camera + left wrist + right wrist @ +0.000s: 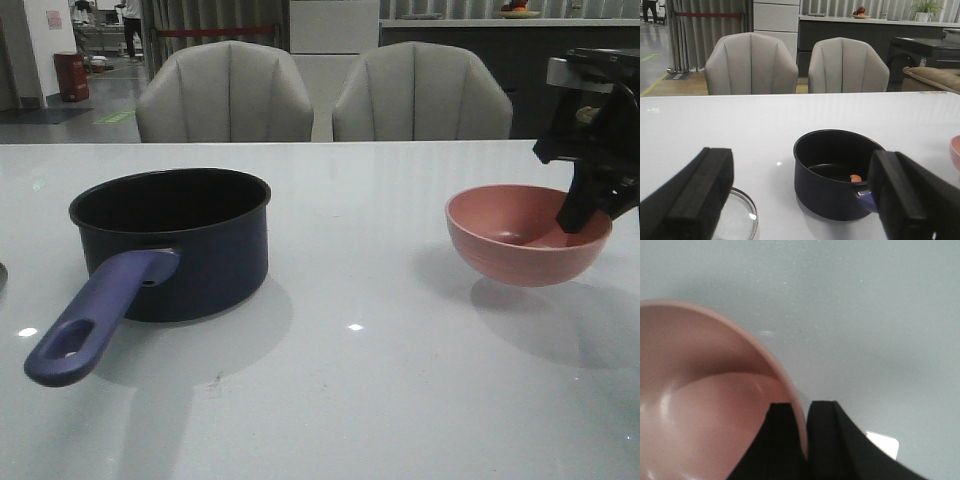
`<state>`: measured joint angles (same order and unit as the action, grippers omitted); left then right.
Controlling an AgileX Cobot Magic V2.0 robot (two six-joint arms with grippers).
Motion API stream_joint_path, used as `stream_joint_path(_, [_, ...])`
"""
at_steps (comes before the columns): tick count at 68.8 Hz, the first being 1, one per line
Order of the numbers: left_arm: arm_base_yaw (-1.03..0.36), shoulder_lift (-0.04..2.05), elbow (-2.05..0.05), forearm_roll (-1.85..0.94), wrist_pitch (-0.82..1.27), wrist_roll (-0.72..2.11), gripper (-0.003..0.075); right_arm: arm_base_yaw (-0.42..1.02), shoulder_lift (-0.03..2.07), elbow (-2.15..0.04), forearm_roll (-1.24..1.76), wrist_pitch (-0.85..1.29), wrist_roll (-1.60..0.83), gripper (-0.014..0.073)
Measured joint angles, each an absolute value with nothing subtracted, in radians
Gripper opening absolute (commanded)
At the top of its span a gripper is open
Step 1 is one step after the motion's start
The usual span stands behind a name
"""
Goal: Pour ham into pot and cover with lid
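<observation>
The dark pot [190, 240] with its purple-blue handle [100, 320] stands on the left of the table. In the left wrist view the pot [832, 175] holds an orange-pink piece of ham [855, 177] on its bottom. The glass lid [740, 215] lies flat on the table beside the pot. My left gripper [802, 175] is open and empty, on my side of the pot. My right gripper [580, 215] is shut on the rim of the pink bowl [525, 235], which looks empty and hangs just above the table. The pinch shows in the right wrist view [802, 425].
Two grey chairs [225, 95] stand behind the table's far edge. The white table [360, 380] stretches between pot and bowl. A sliver of the pink bowl [956, 150] shows at the edge of the left wrist view.
</observation>
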<state>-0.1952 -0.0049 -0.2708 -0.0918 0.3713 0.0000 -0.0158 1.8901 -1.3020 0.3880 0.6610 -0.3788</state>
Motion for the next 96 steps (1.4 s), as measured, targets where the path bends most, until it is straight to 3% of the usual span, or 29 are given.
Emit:
stream_joint_path(9, [-0.195, -0.005, -0.271, -0.092, 0.371, 0.0, 0.0585, -0.025, 1.894, -1.302, 0.388, 0.651, -0.377, 0.0358])
stream_joint_path(19, [-0.195, -0.005, -0.271, -0.092, 0.371, 0.0, 0.0585, -0.027, 1.898, -1.302, 0.388, 0.632, -0.377, 0.0468])
stream_joint_path(37, [-0.195, -0.005, -0.271, -0.092, 0.371, 0.0, 0.0585, -0.027, 1.846, -1.322, 0.374, 0.643, -0.393, 0.047])
stream_joint_path(60, [-0.195, -0.005, -0.271, -0.092, 0.371, 0.0, 0.0585, 0.019, 1.492, -1.295, 0.372, 0.616, -0.415, 0.047])
stream_joint_path(80, [-0.195, -0.005, -0.271, -0.092, 0.371, 0.0, 0.0585, 0.168, 1.211, -1.063, 0.376, 0.47, -0.418, 0.0468])
stream_joint_path(96, [-0.195, -0.005, -0.271, -0.092, 0.371, 0.0, 0.0585, 0.186, 0.956, -0.794, 0.443, 0.296, -0.418, 0.0465])
